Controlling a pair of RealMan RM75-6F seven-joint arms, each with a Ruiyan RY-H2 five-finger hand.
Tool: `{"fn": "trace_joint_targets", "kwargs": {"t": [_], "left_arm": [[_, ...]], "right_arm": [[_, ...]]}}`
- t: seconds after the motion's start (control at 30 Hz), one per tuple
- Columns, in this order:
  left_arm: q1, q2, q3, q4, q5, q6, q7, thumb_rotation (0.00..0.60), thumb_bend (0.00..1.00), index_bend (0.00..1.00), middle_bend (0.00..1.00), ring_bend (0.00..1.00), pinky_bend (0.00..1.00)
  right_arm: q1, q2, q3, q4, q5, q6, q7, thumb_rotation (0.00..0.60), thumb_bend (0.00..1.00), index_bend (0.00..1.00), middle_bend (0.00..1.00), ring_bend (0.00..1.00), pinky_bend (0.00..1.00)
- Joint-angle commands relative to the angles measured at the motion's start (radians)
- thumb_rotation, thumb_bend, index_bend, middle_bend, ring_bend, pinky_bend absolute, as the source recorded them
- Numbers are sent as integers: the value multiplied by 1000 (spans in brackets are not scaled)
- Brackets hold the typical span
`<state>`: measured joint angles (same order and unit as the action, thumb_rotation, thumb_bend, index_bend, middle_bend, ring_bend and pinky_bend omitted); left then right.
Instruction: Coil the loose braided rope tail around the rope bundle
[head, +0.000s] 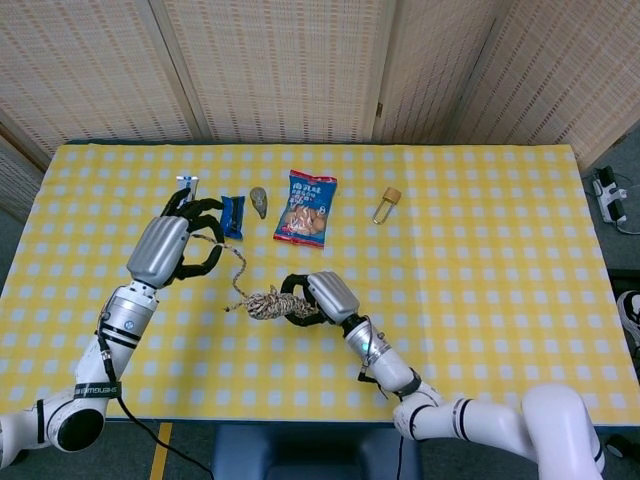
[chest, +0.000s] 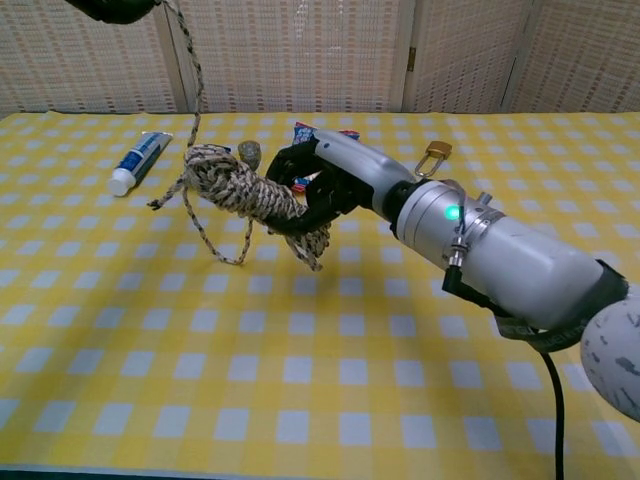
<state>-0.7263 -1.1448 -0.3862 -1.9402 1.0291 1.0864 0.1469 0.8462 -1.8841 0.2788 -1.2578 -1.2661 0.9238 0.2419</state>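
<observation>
My right hand (head: 318, 296) (chest: 330, 185) grips one end of the braided rope bundle (head: 268, 302) (chest: 232, 186) and holds it above the yellow checked table (head: 480, 250). The loose tail (head: 237, 270) (chest: 194, 75) runs from the bundle's far end up and to the left into my left hand (head: 178, 246), whose fingers curl around it. In the chest view only the underside of the left hand (chest: 112, 9) shows at the top edge. A slack loop of the tail (chest: 205, 235) hangs below the bundle.
Along the far side of the table lie a toothpaste tube (head: 184, 188) (chest: 138, 160), a small blue packet (head: 233, 214), a grey stone-like piece (head: 259, 201) (chest: 249, 152), a snack bag (head: 306, 208) and a small brass padlock (head: 387, 204) (chest: 433, 153).
</observation>
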Motion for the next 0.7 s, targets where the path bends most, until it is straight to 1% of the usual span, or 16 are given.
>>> {"fn": "trace_joint_targets", "kwargs": {"t": [0.03,0.2,0.33,0.47,0.57,0.7], "left_arm": [[-24,-15,-7,-31,9,1,16,600,557,607,279,244,31],[-52,-35,-1,-85,23,-2,38,600,558,603,279,239,22],[-48,-18,19,-136,62,-21,14,600,557,605,279,235,22],[-30,-1,52,-166,132,-15,6,600,558,604,278,229,20],[-6,13,79,-178,182,-1,-11,600,558,603,279,226,19],[39,36,118,-169,234,20,-63,600,558,605,279,225,16]], "right_arm": [[29,-36,26,-6,65,-44,-66,600,543,843,690,760,614],[54,-88,94,-9,183,-65,-112,600,548,848,692,766,619],[53,-116,148,-5,243,-61,-76,600,557,851,692,765,619],[43,-146,187,16,251,-29,-14,600,559,851,692,765,619],[26,-164,210,36,229,21,45,600,559,851,692,765,619],[-3,-157,242,42,204,63,137,600,559,853,693,768,622]]}}
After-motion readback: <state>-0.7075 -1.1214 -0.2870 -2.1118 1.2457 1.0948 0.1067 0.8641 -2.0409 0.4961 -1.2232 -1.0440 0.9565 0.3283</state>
